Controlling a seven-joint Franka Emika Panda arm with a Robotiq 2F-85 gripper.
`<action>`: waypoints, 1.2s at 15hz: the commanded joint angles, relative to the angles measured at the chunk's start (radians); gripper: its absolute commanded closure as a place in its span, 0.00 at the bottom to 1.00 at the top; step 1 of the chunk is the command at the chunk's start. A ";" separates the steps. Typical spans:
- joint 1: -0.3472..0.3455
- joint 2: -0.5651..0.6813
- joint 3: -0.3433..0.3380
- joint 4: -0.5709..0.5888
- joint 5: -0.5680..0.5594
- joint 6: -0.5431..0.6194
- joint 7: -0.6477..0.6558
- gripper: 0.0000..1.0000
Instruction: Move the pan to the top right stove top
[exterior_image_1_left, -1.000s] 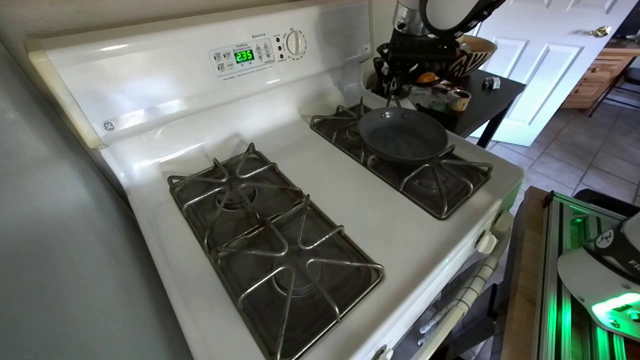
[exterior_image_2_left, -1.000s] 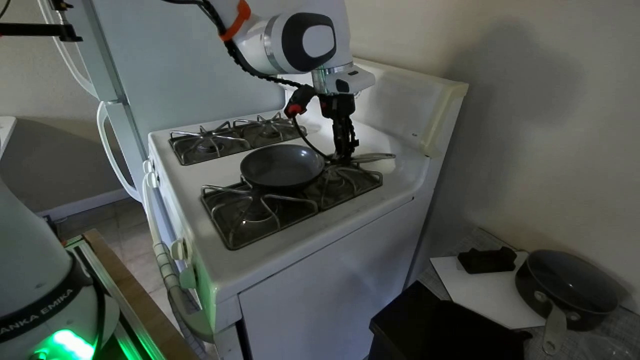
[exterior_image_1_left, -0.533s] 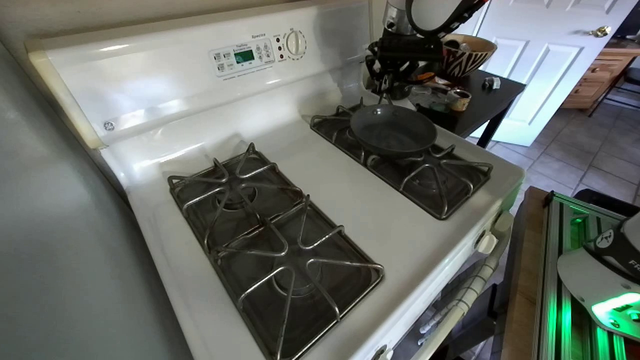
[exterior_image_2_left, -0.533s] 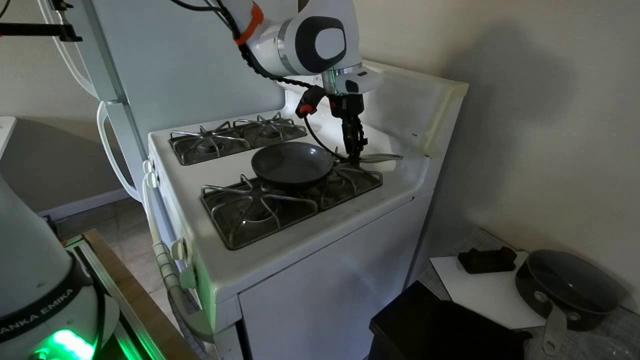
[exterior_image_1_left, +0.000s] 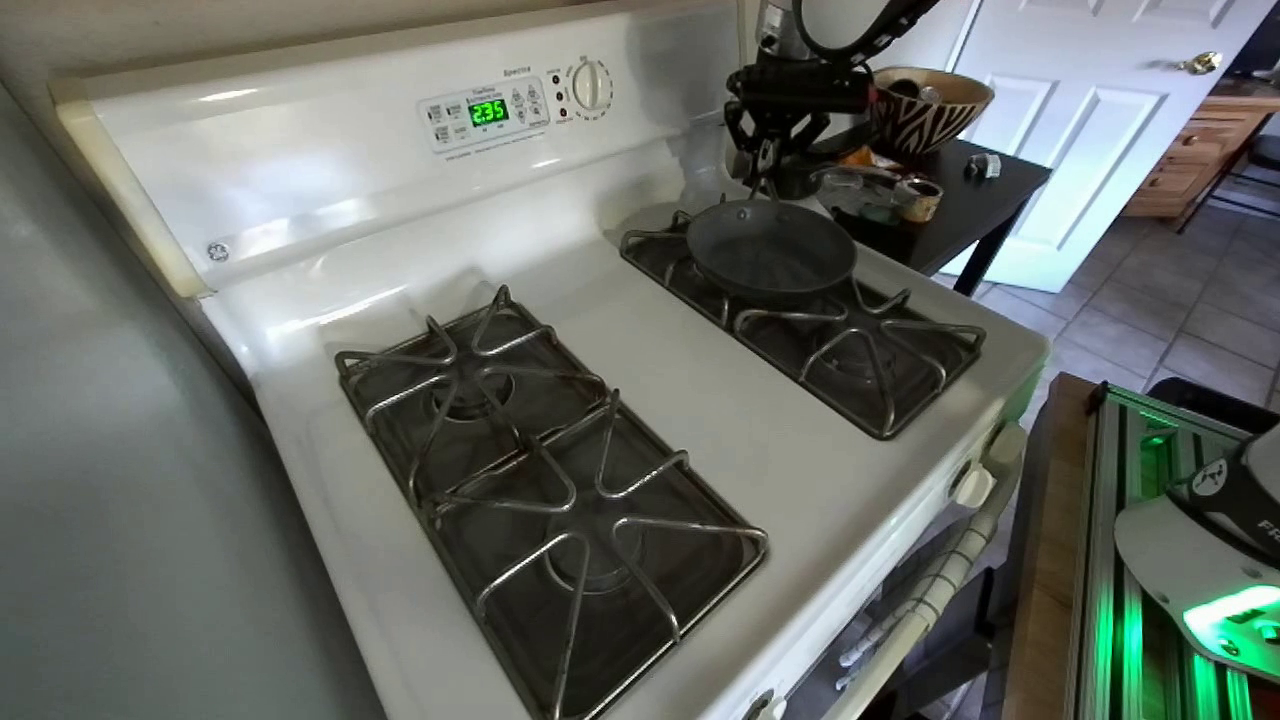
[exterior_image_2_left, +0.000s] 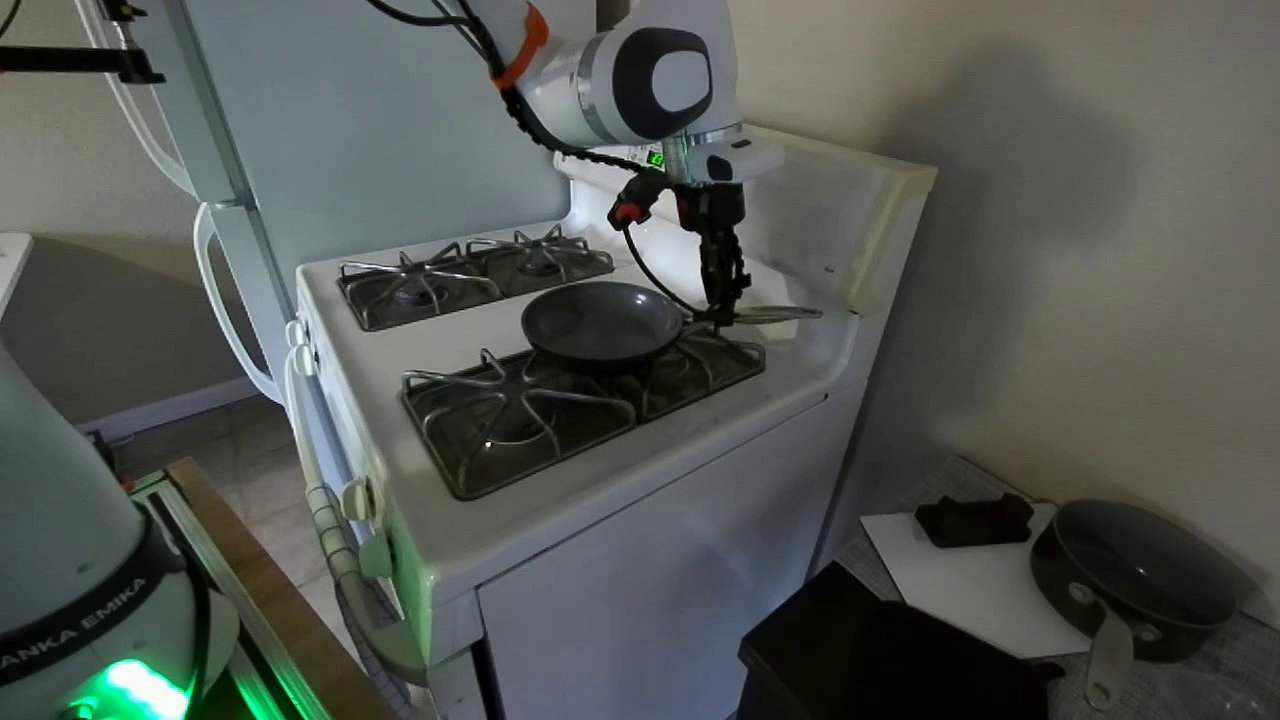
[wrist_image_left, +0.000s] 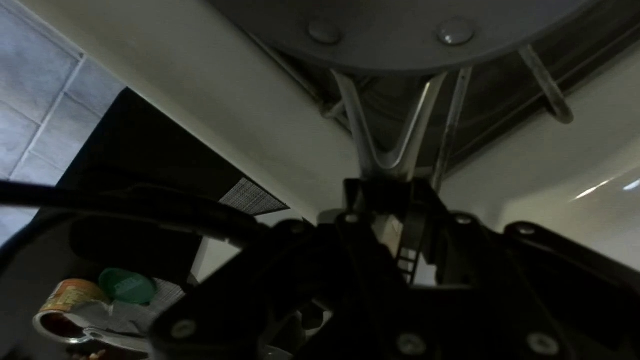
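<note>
The dark grey shallow pan (exterior_image_1_left: 772, 252) is over the right grate, mostly on its rear half and partly over the middle. It also shows in an exterior view (exterior_image_2_left: 603, 325) and at the top of the wrist view (wrist_image_left: 390, 30). The top right burner (exterior_image_2_left: 712, 366) is largely covered by the pan; its rear bars show. My gripper (exterior_image_2_left: 722, 316) is shut on the pan's metal handle near the pan body; it also shows in the wrist view (wrist_image_left: 382, 192). The handle points back toward the control panel. The pan looks about level; I cannot tell whether it touches the grate.
The front right burner (exterior_image_1_left: 862, 360) and the left grate (exterior_image_1_left: 590, 500) show bare bars. The control panel (exterior_image_1_left: 490, 110) stands behind. Beside the range are a smaller dark pot (exterior_image_2_left: 1130, 580), a black box (exterior_image_2_left: 890, 650), a patterned bowl (exterior_image_1_left: 930, 110) and an open jar (exterior_image_1_left: 917, 200).
My gripper and the pan have moved together toward the rear of the right grate, near the control panel. More of the front burner shows now. The grip on the handle is unchanged.
</note>
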 joint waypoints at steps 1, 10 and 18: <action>0.030 0.042 -0.035 0.055 -0.010 -0.016 0.121 0.95; 0.041 0.084 -0.060 0.118 0.031 -0.050 0.153 0.95; 0.051 0.118 -0.072 0.165 0.034 -0.031 0.160 0.95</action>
